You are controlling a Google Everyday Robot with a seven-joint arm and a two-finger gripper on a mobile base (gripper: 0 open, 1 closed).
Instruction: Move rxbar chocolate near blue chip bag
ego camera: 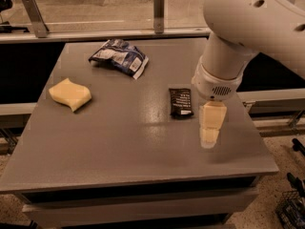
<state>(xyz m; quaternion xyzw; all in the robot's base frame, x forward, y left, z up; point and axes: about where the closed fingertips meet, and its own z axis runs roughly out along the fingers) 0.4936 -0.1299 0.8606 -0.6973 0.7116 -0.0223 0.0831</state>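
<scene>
The rxbar chocolate [180,102], a small dark flat bar with white print, lies on the grey table [119,147] right of centre. The blue chip bag [119,56], crumpled dark blue foil with white patches, rests near the table's far edge, up and left of the bar. My gripper [210,129], cream-coloured, hangs from the big white arm [238,37] just to the right of the bar and a little nearer the front. It sits low over the tabletop, and nothing shows in its grip.
A yellow wavy sponge [70,94] lies on the table's left side. A rail with metal posts [33,14] runs behind the table. The table's right edge [259,142] is close to the gripper, with floor and a wire basket [290,209] beyond.
</scene>
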